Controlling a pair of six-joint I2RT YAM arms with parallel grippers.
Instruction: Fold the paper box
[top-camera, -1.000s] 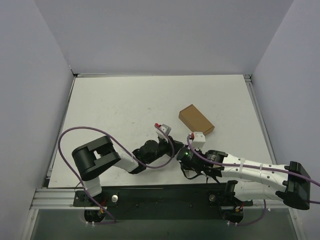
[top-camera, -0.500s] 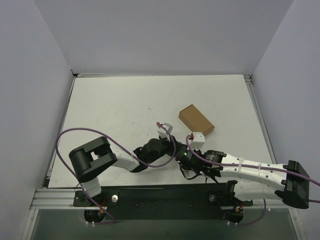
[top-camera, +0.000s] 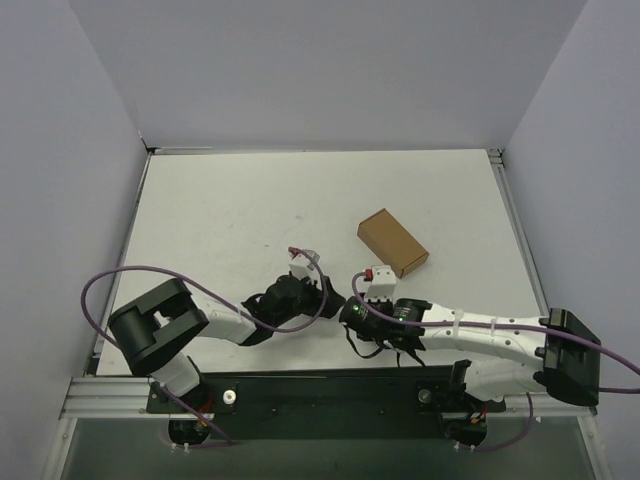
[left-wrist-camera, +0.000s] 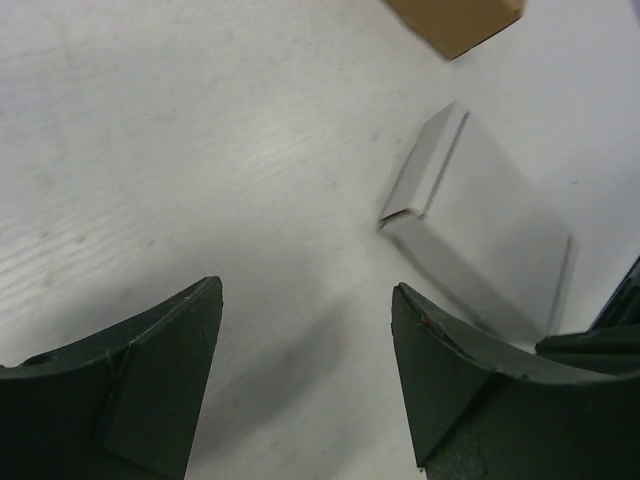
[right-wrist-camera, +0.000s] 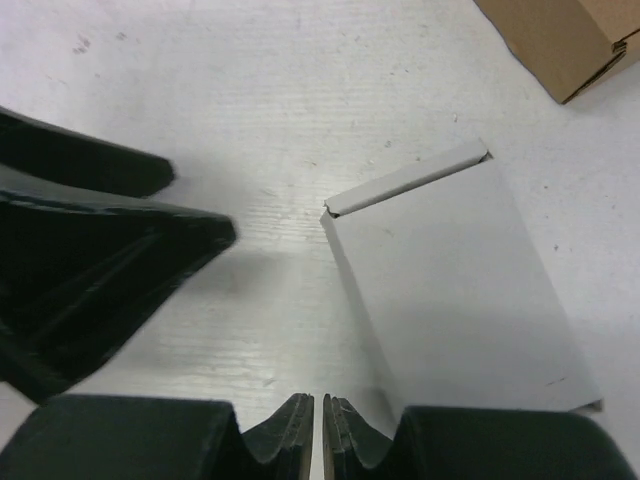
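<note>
Now the left gripper (left-wrist-camera: 306, 290) is standing wide open over the table (top-camera: 250, 200), with nothing between its jaws. It was far narrower a second ago, and its arm is sitting further left than before. The right gripper (right-wrist-camera: 318, 405) is showing only a thin slit between its fingertips. The paper box (right-wrist-camera: 450, 285) is lying flat just beside them, near the brown box (top-camera: 393, 243), which is staying put.

- Robot lab cell: plain grey walls (top-camera: 330, 70) box in a white table (top-camera: 240, 200) left, right and far.
- Slotted aluminium rail (top-camera: 105, 398) along the near edge.
</note>
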